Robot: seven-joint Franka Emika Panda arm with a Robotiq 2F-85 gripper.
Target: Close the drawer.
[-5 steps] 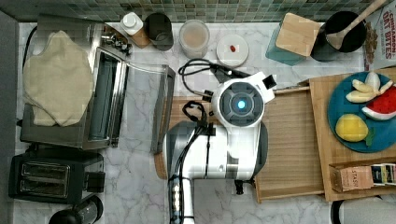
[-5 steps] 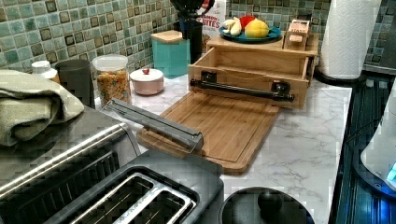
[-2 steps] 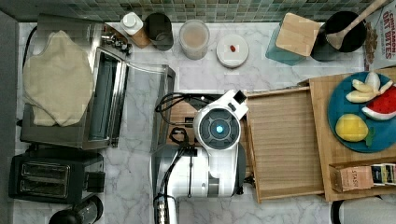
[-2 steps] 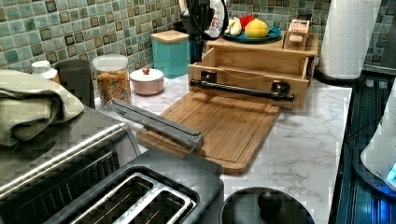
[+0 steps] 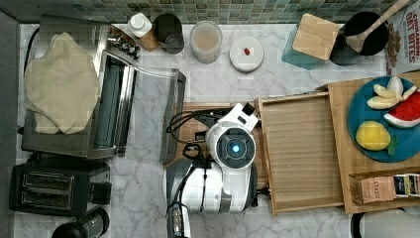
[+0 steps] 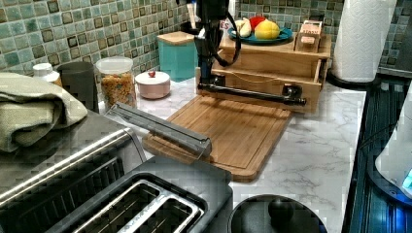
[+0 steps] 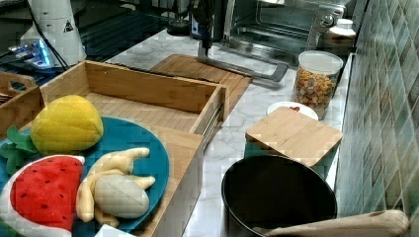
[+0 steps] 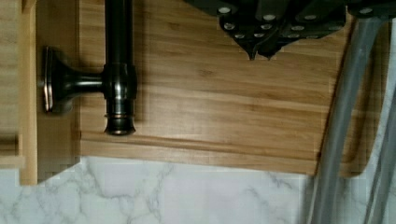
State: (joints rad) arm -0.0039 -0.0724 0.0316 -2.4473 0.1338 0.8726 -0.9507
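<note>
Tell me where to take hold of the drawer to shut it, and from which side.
Use the dark bar handle across the front of the drawer, probably near its middle between the two posts. Come from the cutting board side: the bar stands off the front panel, facing that way, and the tray is pulled out from under the stand with the blue plate, so pushing there sends it straight in.

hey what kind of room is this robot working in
Most likely a kitchen counter, possibly a mock-up: a toaster oven and toaster sit on a marble worktop against a tiled backsplash, with jars and an open drawer.
</note>
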